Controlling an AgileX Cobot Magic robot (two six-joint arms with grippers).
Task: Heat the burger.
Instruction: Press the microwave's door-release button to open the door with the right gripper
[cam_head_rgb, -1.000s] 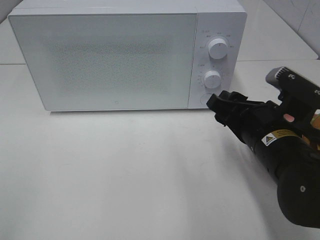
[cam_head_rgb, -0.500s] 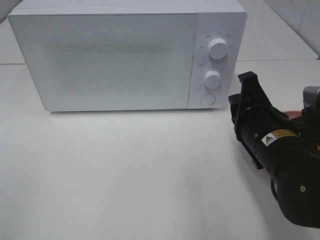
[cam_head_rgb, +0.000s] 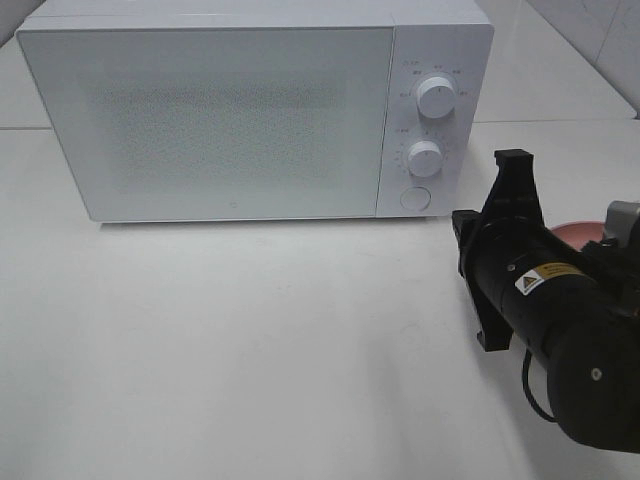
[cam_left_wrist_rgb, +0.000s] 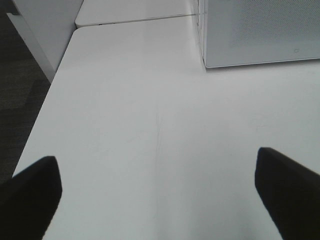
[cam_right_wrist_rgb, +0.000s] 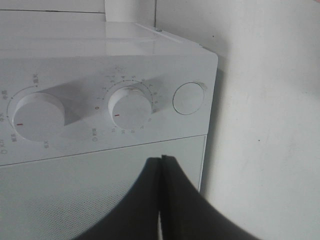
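Observation:
The burger is out of view now. A white microwave (cam_head_rgb: 250, 110) stands at the back of the table with its door closed. My right gripper (cam_head_rgb: 462, 242) hangs to the right of the microwave's front lower corner, a short way from the round door button (cam_head_rgb: 414, 198), touching nothing. In the right wrist view its fingertips (cam_right_wrist_rgb: 161, 161) are pressed together with nothing between them, pointing at the control panel. My left gripper (cam_left_wrist_rgb: 157, 195) shows only in the left wrist view, open and empty over bare table.
Two white knobs (cam_head_rgb: 436, 97) (cam_head_rgb: 425, 158) sit above the button on the microwave's panel. The rim of a pink plate (cam_head_rgb: 578, 228) peeks out behind the right arm. The table's left edge (cam_left_wrist_rgb: 45, 100) drops to a dark floor. The microwave's corner (cam_left_wrist_rgb: 260, 30) lies ahead of the left gripper.
My right gripper has drawn back from the door button toward the right, rolled about its axis and shut its fingers. The microwave door stays closed.

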